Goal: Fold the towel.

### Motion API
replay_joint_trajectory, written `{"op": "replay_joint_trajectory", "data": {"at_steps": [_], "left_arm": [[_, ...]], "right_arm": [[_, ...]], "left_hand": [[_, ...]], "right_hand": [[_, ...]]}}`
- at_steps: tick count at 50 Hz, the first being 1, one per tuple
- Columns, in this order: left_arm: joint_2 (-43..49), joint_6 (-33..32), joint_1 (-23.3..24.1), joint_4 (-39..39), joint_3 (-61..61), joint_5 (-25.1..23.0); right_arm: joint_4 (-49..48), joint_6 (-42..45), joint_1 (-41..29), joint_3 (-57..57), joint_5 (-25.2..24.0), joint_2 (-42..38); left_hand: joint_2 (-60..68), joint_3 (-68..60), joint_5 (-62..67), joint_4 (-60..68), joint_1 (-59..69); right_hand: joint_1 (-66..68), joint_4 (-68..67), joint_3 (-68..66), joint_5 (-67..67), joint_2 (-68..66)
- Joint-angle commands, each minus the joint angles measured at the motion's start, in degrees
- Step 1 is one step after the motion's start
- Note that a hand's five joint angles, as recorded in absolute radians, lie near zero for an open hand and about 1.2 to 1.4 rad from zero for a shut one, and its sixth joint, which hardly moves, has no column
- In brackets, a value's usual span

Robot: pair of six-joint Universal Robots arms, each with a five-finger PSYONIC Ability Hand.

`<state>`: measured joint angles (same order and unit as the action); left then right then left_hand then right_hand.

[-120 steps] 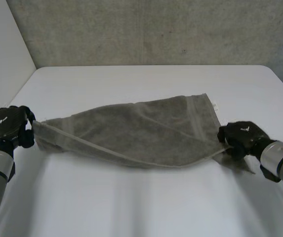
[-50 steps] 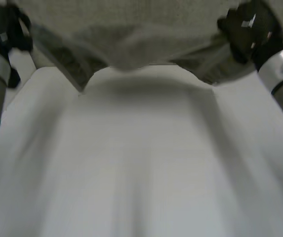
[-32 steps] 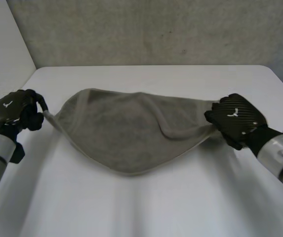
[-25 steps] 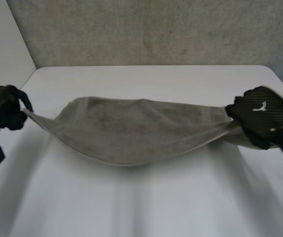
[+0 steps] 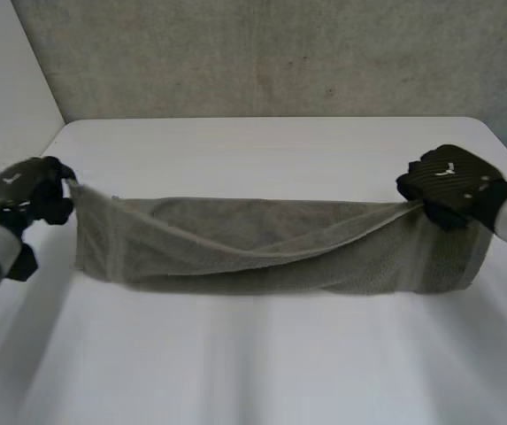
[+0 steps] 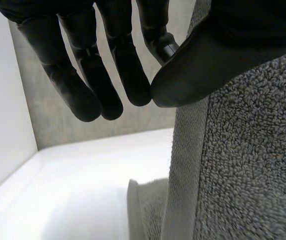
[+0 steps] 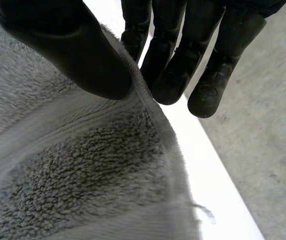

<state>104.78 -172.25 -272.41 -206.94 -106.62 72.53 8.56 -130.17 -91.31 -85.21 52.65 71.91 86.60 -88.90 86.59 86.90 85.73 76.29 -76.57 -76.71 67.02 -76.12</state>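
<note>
Holding the towel (image 5: 271,252) slack between them, the two hands now stand well apart above the white surface (image 5: 262,363). The left hand (image 5: 27,195) is at the towel's left end and the right hand (image 5: 448,181) at its right end.

Half a second ago the cloth hung in a deep sagging arc between the hands. Now it is drawn out into a long, low band, with its lower part resting on the surface and its far edge lying almost straight. A little before that it was skewed and partly folded, with the hands holding up its near edge. It has since been lifted, swung and brought back down doubled over on itself.

The left wrist view shows the thumb pressing the hemmed edge against the fingers (image 6: 128,80), so that hand is gripping the towel. The right wrist view shows the same: thumb on top of the cloth, fingers (image 7: 170,75) behind it, the corner pinched between them.

The first lengthwise fold looks nearly laid. One layer sags loosely across the front, so the edges probably do not match yet. Lowering the held edge evenly onto the resting part would likely finish this fold.
</note>
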Motion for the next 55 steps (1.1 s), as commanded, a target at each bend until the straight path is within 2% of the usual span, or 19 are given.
{"op": "replay_joint_trajectory", "data": {"at_steps": [1,10,19,20,21,22,24,25,26,27,28,29,33,38,40,46,48,52,55], "left_arm": [[16.1,-4.5,5.5,3.5,16.7,11.0],[29.0,-7.8,8.8,7.5,33.5,16.9],[34.4,-7.8,10.7,11.3,41.8,21.2],[34.9,-7.8,10.9,11.6,42.6,21.7],[35.1,-7.9,11.0,11.8,43.1,21.9],[35.1,-7.9,11.0,11.8,43.1,22.0],[35.2,-7.8,11.1,11.8,43.2,22.3],[35.2,-7.8,11.2,11.8,43.1,22.3],[35.1,-7.8,11.2,11.8,43.1,22.1],[35.1,-7.8,11.2,11.8,43.1,22.1],[35.1,-7.8,11.4,12.2,43.0,22.2],[34.6,-7.7,11.8,12.6,42.6,22.3],[33.7,-7.5,12.7,13.4,41.7,22.4],[28.5,-6.9,12.6,13.3,38.0,22.4],[26.5,-6.8,12.5,13.1,36.3,22.3],[16.8,-6.0,12.4,12.6,28.3,22.0],[13.1,-4.9,12.8,11.6,23.8,22.0],[10.6,-3.4,13.0,9.7,19.5,22.0],[9.0,-2.0,13.3,7.4,15.3,21.9]], "right_arm": [[0.2,-0.4,-6.0,14.5,8.4,-14.3],[-2.1,-1.4,-9.2,27.0,13.1,-26.8],[-6.4,-1.4,-10.7,33.2,18.2,-33.3],[-6.6,-1.5,-11.1,34.0,18.9,-34.1],[-6.6,-1.5,-11.3,34.5,19.5,-34.7],[-6.6,-1.5,-11.3,34.5,19.5,-34.7],[-6.8,-1.6,-11.8,35.1,21.4,-35.8],[-6.8,-1.6,-11.8,35.1,21.4,-35.8],[-7.0,-1.5,-12.0,35.6,23.1,-36.1],[-7.0,-1.5,-12.0,35.6,23.1,-36.1],[-7.2,-1.6,-12.2,35.8,24.8,-36.1],[-7.4,-1.8,-12.6,35.6,26.3,-35.8],[-7.4,-3.6,-12.8,34.3,27.7,-34.9],[-7.7,-8.6,-12.7,28.3,27.5,-26.3],[-8.5,-11.0,-12.6,22.6,27.4,-20.4],[-8.3,-12.3,-12.2,13.9,27.7,-14.3],[-7.9,-12.3,-12.0,7.8,28.1,-10.7],[-7.8,-12.2,-10.6,2.3,28.0,-7.7],[-8.3,-12.4,-8.3,-2.5,27.2,-6.4]], "left_hand": [[-6.6,8.9,-16.6,-6.9,-5.7],[-6.6,8.9,-16.6,-6.9,-5.7],[-6.6,8.9,-16.6,-6.9,-5.7],[-6.6,8.9,-16.6,-6.9,-5.7],[-6.6,8.9,-16.6,-6.9,-5.7],[-6.6,8.9,-16.6,-6.9,-5.7],[-6.6,8.9,-16.6,-6.9,-5.7],[-6.6,8.9,-16.6,-6.9,-5.7],[-33.7,36.0,-43.7,-34.0,-32.9],[-34.0,36.3,-44.0,-34.3,-33.1],[-65.8,68.1,-75.8,-66.1,-64.9],[-76.1,78.4,-86.1,-76.4,-75.2],[-75.9,78.2,-85.9,-76.2,-75.0],[-75.9,78.2,-85.9,-76.2,-75.0],[-75.9,78.2,-85.9,-76.2,-75.0],[-75.9,78.2,-85.9,-76.2,-75.0],[-76.0,78.4,-86.0,-76.3,-75.2],[-76.1,78.4,-86.0,-76.3,-75.2],[-76.1,78.4,-86.0,-76.3,-75.2]], "right_hand": [[3.7,-3.4,-3.3,3.0,-3.9],[3.7,-3.4,-3.3,3.0,-3.9],[3.7,-3.4,-3.3,3.0,-3.9],[-5.1,5.3,5.5,-5.8,4.9],[-33.5,33.7,33.9,-34.2,33.3],[-33.7,34.0,34.2,-34.5,33.6],[-62.0,62.3,62.5,-62.8,61.9],[-62.2,62.5,62.6,-62.9,62.0],[-66.3,66.6,66.7,-67.0,66.1],[-66.3,66.6,66.7,-67.0,66.1],[-66.3,66.6,66.7,-67.0,66.1],[-66.3,66.6,66.7,-67.0,66.1],[-66.3,66.6,66.7,-67.0,66.1],[-66.3,66.6,66.7,-67.0,66.1],[-66.3,66.6,66.7,-67.0,66.1],[-66.3,66.6,66.7,-67.0,66.1],[-66.3,66.6,66.7,-67.0,66.1],[-66.3,66.6,66.7,-67.0,66.1],[-61.2,61.5,61.6,-61.9,61.0]]}}
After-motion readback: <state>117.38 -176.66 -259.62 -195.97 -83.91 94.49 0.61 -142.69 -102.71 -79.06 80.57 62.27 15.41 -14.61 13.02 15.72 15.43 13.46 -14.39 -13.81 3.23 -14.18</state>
